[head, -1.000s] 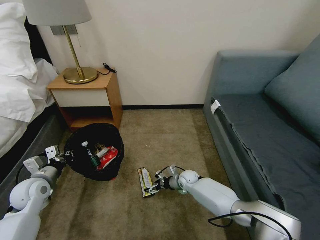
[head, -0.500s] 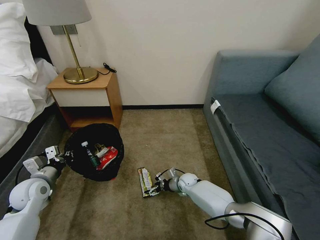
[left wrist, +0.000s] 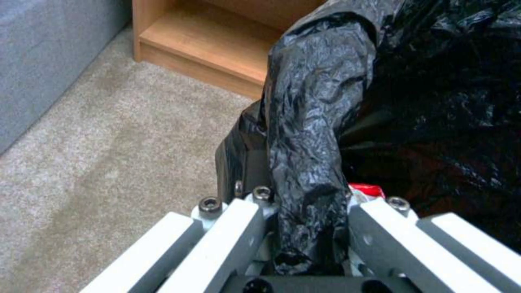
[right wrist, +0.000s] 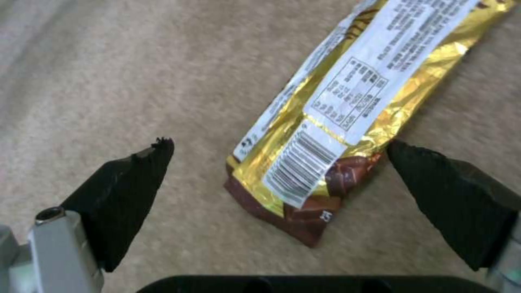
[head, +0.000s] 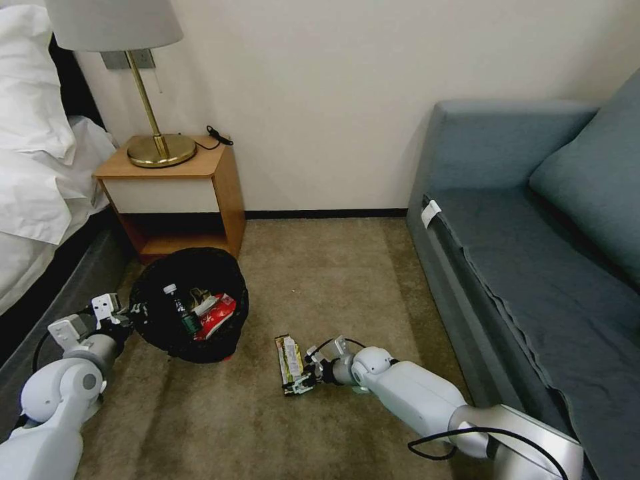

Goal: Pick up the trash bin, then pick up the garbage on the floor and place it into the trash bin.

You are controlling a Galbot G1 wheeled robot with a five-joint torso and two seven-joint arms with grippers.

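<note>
Now the wrapper (right wrist: pixel 336 110) is straddled at its near end by the spread right gripper (right wrist: pixel 276 171) — long axis pointing away; left gripper (left wrist: pixel 304 228) pinches the trash bin (head: pixel 190 303) rim.

Glossy crinkled black plastic on the trash bin (left wrist: pixel 315 118), shiny gold foil wrapper (right wrist: pixel 347 101), matt rough carpet (head: pixel 320 280).

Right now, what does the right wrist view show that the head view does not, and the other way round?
Only the right wrist view shows the wrapper's barcode and printed label, with the open right pincer straddling its brown end. Only the head view shows the trash bin holding a bottle and red packet, the left pincer at its rim, the nightstand and sofa. Both show wrapper, right pincer and carpet.
</note>
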